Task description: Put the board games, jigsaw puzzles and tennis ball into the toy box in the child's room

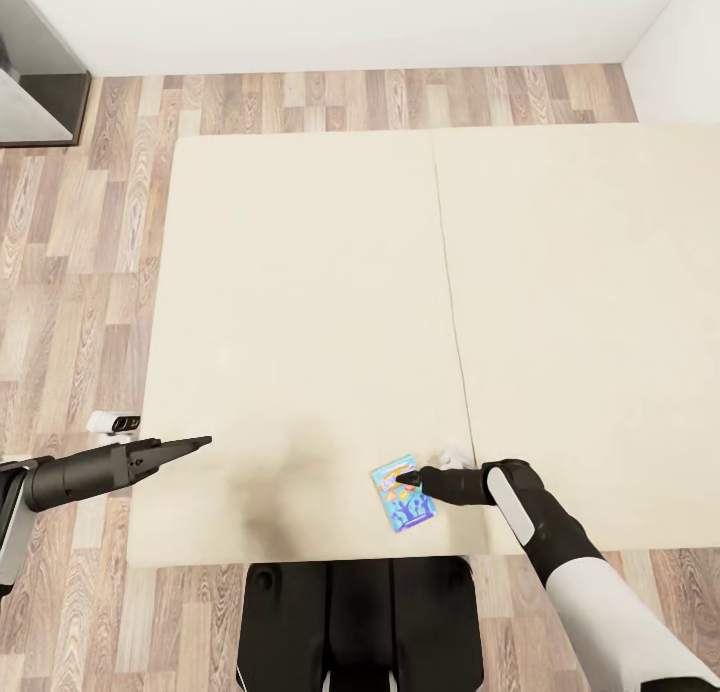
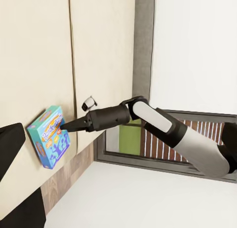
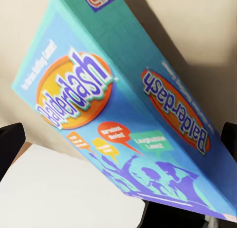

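The robot's dark base is sitting at the near edge of the bed, both arms reaching out over the beige mattress. The right hand is pressing its dark fingertips against the light blue board game, which is lying flat on the mattress close to the near edge, just left of the seam dividing the two mattress sections. From the left wrist camera, the right hand is meeting the board game's upper face at one corner; whether the fingers are clamping the box or merely touching it cannot be told. The right wrist camera is looking closely at the board game, its cover reading "Balderdash" in blue-purple lettering on an orange oval, with purple silhouettes below. The left hand is hovering over the mattress's near left part, well apart from the game, its fingers spread open and holding nothing. The left arm's small white wrist camera is showing above the wood-plank floor beside the bed's left edge. Farther off, the floor is running to a white wall, with a grey cabinet in the far left corner.
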